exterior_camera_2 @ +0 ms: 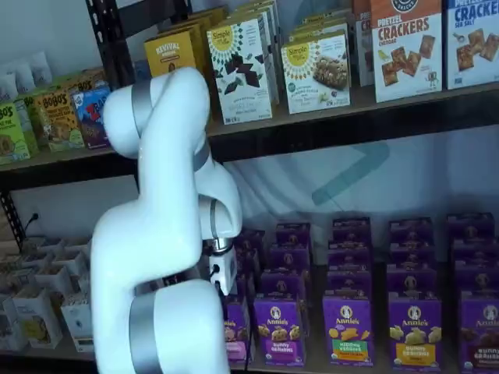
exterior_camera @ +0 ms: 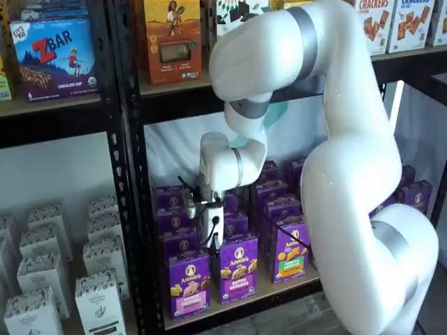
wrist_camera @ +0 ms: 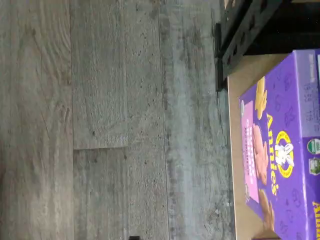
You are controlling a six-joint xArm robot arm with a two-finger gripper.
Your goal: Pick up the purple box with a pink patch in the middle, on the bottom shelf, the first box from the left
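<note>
1. Broadly, the arm [exterior_camera: 335, 174] fills the space in front of the rack in both shelf views, bent over so that its wrist hangs low before the purple cartons.
2. Under them runs the bottom shelf [exterior_camera: 262, 296], a pale tan board in a black frame, holding several rows of small Annie's cartons.
3. At the front left of that shelf stands the purple box [exterior_camera: 189, 284] — upright, long axis vertical, its pink patch facing outward. The wrist view shows the same box [wrist_camera: 280, 150] at the board's corner, with grey plank floor beyond the edge.
4. Beside it, a carton with a purple patch [exterior_camera: 238, 269] stands just to its right, and one with a green patch [exterior_camera: 291, 252] further along; both must be left alone.
5. Smallest is the gripper [exterior_camera: 211, 234]: its white body hangs just in front of the box, seemingly a little toward the right side of it.
6. I cannot tell whether the jaws are parted or closed — the fingers sit against dark cartons and no gap shows plainly. Nothing appears to be held.
7. So, as I judge it, the coming move turns on one relation: the box lies further in on the shelf than the gripper, so a move in over it, nudged slightly left, then a short descent should bring the fingers around its top.
</note>
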